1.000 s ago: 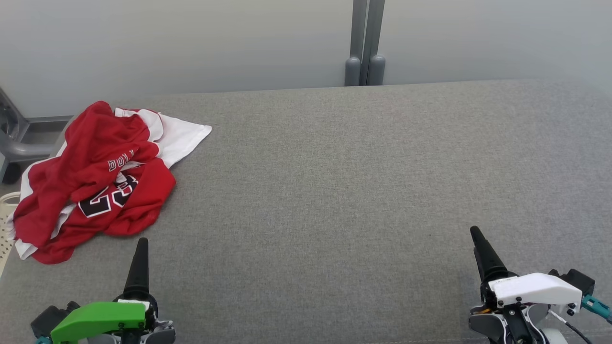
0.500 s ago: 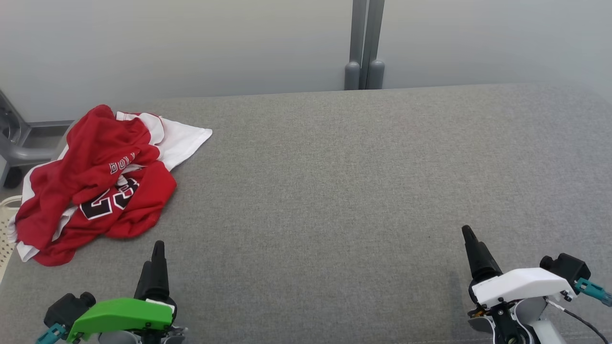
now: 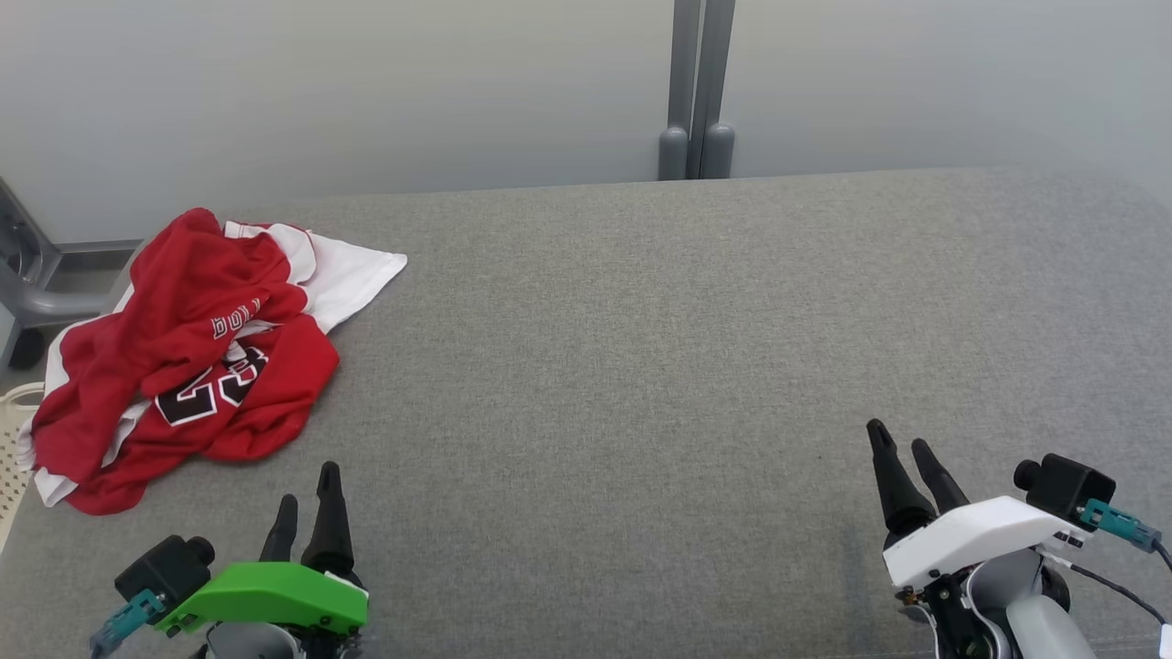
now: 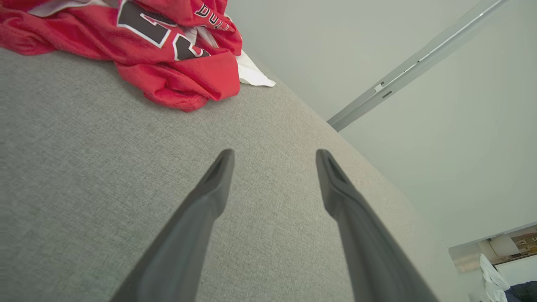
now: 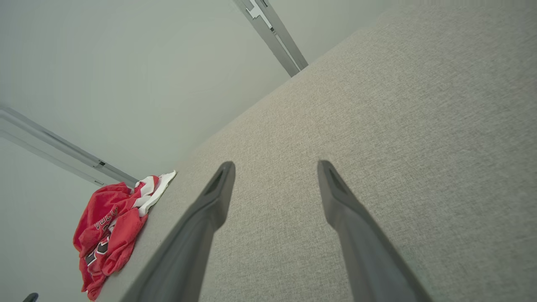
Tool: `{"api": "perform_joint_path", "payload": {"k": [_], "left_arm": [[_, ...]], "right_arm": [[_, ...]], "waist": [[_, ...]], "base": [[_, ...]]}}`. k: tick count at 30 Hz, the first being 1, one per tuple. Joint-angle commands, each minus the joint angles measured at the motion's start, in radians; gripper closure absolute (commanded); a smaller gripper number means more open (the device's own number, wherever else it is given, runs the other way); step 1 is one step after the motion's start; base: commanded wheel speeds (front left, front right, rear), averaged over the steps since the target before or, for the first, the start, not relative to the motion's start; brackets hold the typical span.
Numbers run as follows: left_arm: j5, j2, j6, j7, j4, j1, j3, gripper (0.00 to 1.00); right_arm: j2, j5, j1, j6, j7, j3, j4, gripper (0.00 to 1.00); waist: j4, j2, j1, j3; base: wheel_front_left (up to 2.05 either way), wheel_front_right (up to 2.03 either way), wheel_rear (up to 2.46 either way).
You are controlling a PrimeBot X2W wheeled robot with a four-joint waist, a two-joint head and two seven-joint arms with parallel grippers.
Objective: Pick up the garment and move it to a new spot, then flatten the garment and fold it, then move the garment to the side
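Note:
The garment [image 3: 192, 352] is a red and white jersey with black numbers, lying crumpled at the far left of the grey table [image 3: 641, 348]. It also lies at the top left of the left wrist view as the garment [image 4: 168, 50] and small at the lower left of the right wrist view as the garment [image 5: 111, 226]. My left gripper [image 3: 307, 490] stands open near the front edge, a little below and right of the jersey, holding nothing. My right gripper [image 3: 902, 437] stands open at the front right, far from it. The left gripper [image 4: 275, 156] and the right gripper [image 5: 276, 167] each show spread fingers over bare cloth.
A pale wall with a grey vertical post [image 3: 698, 87] runs behind the table. A grey frame [image 3: 32, 284] and a perforated white basket [image 3: 11, 439] sit off the table's left edge. Wide bare table surface lies between and beyond the two grippers.
Both wrists have rolled, so each gripper's second finger now shows in the head view. The left gripper has shifted right, the right gripper slightly left. The jersey lies unchanged.

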Motion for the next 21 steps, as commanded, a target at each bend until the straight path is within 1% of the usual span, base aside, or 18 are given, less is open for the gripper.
{"api": "perform_joint_path", "payload": {"k": [1, 14, 21], "left_arm": [[0.044, 0.013, 0.008, -0.012, -0.004, -0.027, -0.01, 0.0], [0.214, 0.042, 0.04, -0.053, 0.04, -0.062, -0.056, 0.0], [0.28, 0.05, 0.04, -0.072, 0.055, -0.077, -0.084, 0.0]], "right_arm": [[-0.006, -0.05, -0.003, 0.0, 0.001, 0.006, -0.022, 0.0], [-0.007, -0.25, 0.008, 0.0, 0.04, 0.03, -0.065, 0.0], [-0.008, -0.331, 0.013, 0.0, 0.04, 0.026, -0.075, 0.0]], "waist": [[0.0, 0.0, 0.0, -0.002], [-0.003, 0.0, 0.0, -0.007], [-0.005, 0.0, 0.0, -0.011]], "base": [[0.0, 0.0, 0.0], [0.0, 0.0, 0.0], [0.0, 0.0, 0.0]]}}
